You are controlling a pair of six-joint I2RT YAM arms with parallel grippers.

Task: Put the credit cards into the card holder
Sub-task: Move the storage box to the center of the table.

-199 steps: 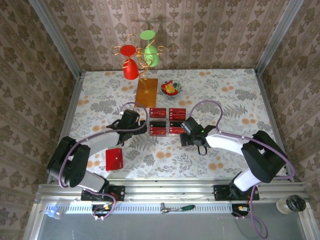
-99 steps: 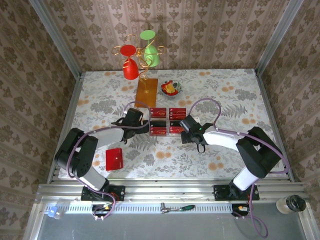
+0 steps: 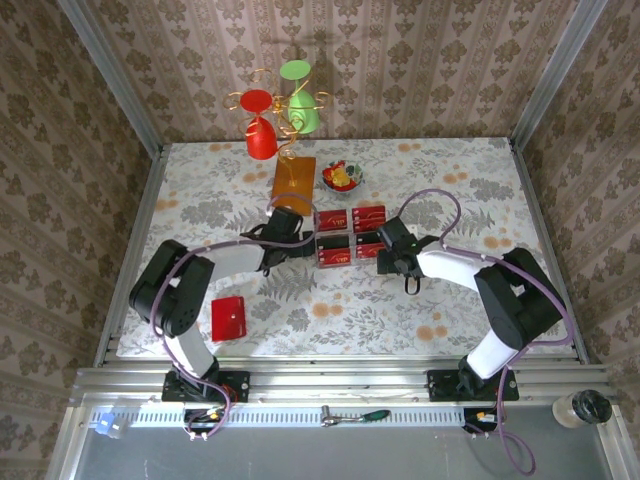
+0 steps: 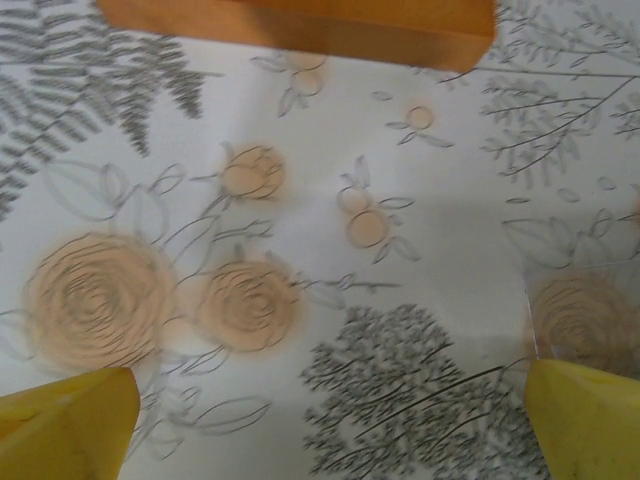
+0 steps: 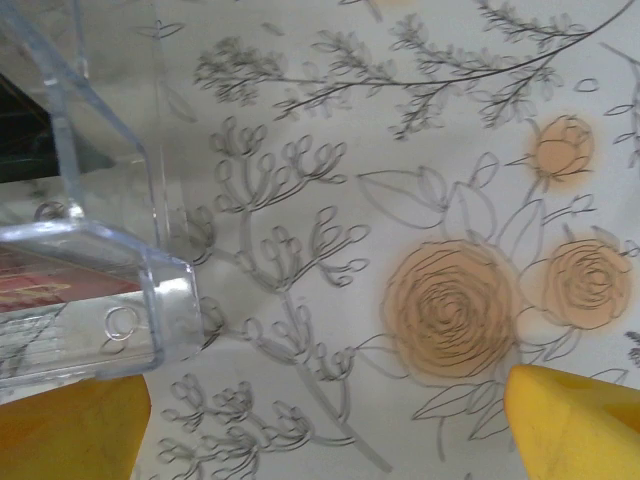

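Credit cards (image 3: 334,219) lie between the two arms' spread fingers (image 5: 565,425).

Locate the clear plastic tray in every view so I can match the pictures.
Top external: the clear tray sits mid-table, holding the credit cards.
Right wrist: its corner is at the left edge, with red showing through the wall.
Left wrist: a faint clear edge low on the right may be it; cannot tell.
Shared landmark: the floral tablecloth, under everything in all three.
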